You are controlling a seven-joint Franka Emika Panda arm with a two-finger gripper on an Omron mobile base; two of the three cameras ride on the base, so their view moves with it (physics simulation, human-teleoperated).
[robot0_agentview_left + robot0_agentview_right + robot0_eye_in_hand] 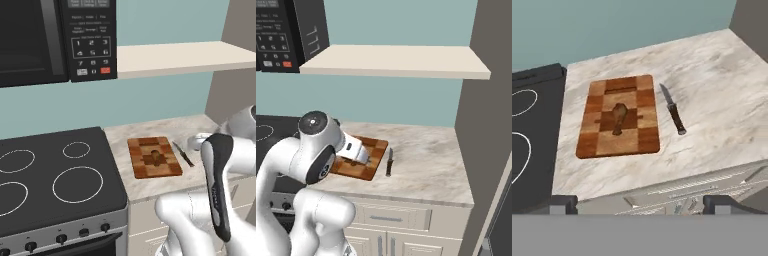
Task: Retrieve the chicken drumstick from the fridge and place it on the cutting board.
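Drumstick (618,117) lying in the middle of the board (592,140), gripper (640,205) above the counter's (712,95) front edge with jaws wide apart and empty, knife (673,109) just right of the board, stove (532,150) left of the board, bare counter past the knife.

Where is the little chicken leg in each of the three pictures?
Left base view: the chicken drumstick lies mid-board, right of the stovetop.
Right base view: the arm hides the middle of the cutting board, so I can't spot it.
Hand view: center-left, on the board's middle.
Shared landmark: the knife beside the board.
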